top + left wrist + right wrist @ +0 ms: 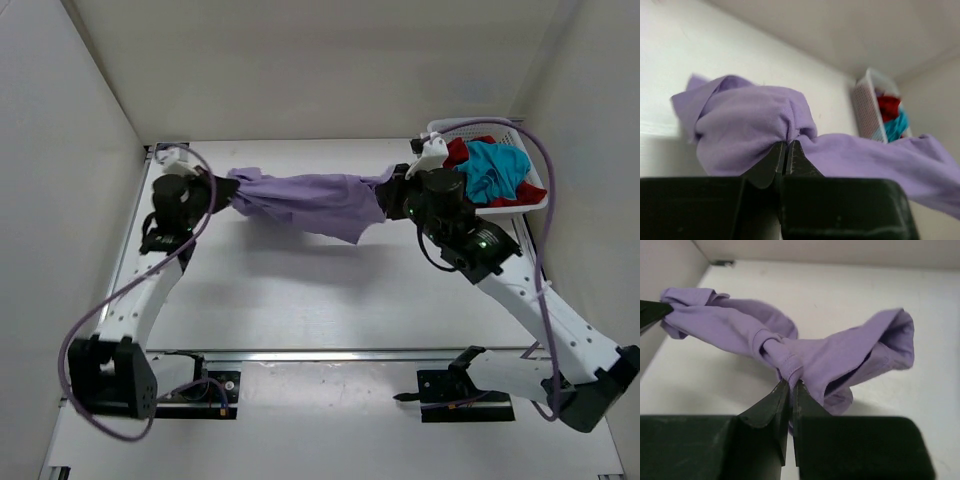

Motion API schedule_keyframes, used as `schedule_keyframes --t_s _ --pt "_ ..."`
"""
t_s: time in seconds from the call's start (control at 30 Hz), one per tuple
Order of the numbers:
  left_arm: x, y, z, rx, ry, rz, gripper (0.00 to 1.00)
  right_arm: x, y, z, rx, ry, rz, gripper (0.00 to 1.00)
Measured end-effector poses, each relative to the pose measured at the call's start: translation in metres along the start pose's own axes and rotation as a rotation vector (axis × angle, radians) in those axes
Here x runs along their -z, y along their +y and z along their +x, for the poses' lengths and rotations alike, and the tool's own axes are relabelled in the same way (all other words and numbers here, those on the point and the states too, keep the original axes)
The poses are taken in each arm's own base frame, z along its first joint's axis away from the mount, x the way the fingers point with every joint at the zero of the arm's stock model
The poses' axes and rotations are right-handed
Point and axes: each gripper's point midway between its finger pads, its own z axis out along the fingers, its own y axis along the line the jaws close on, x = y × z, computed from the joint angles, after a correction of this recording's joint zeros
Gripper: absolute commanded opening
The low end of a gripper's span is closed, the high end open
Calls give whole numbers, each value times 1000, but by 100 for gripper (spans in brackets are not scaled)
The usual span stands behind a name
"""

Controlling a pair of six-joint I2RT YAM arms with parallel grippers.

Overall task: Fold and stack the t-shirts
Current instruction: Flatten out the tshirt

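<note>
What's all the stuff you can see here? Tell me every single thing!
lavender t-shirt: one, light purple, stretched in the air above the table between the two claws
teal t-shirt: one, blue-green, crumpled on top in the basket
red t-shirt: one, deep red, in the basket under the teal one
basket: one, white lattice plastic, far right corner of the table
table: one, white, under everything
cables: two, purple, one looping along each arm
left claw: one, black, shut on one end of the lavender t-shirt
right claw: one, black, shut on the other end
</note>
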Motion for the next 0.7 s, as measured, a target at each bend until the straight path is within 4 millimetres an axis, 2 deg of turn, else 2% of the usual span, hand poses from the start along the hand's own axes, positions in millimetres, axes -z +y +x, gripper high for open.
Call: schedule_keyframes --t_s 0.03,0.07,0.2,0.3,0.4,0.47,0.53,0.57,0.6,0.63,0.7 --pt "15 0 -22 13 -65 8 6 11 10 -17 16 -40 -18 0" --pt "25 0 -34 18 -107 14 7 24 23 -31 35 -71 -45 0" --pt "67 -3 -75 20 -251 28 7 61 64 -57 62 -96 -175 0" --pt "84 -4 -90 10 -307 25 6 79 79 -77 60 -111 -243 0" --pt "87 -6 -89 2 -307 25 5 86 78 -88 59 -125 -263 0" --pt "85 -7 -82 7 -284 25 5 79 64 -91 52 -122 -246 0" --pt "82 -4 -72 14 -266 28 5 59 34 -89 27 -122 -201 0" --pt "81 -1 -63 21 -254 28 5 45 13 -79 7 -104 -168 0" --pt "79 5 -48 32 -231 24 5 28 -12 -62 -24 -79 -133 0" --pt "78 9 -37 40 -212 19 6 18 -30 -44 -48 -43 -108 0" --pt "74 23 -5 65 -155 3 9 -18 -71 11 -122 44 -58 0"
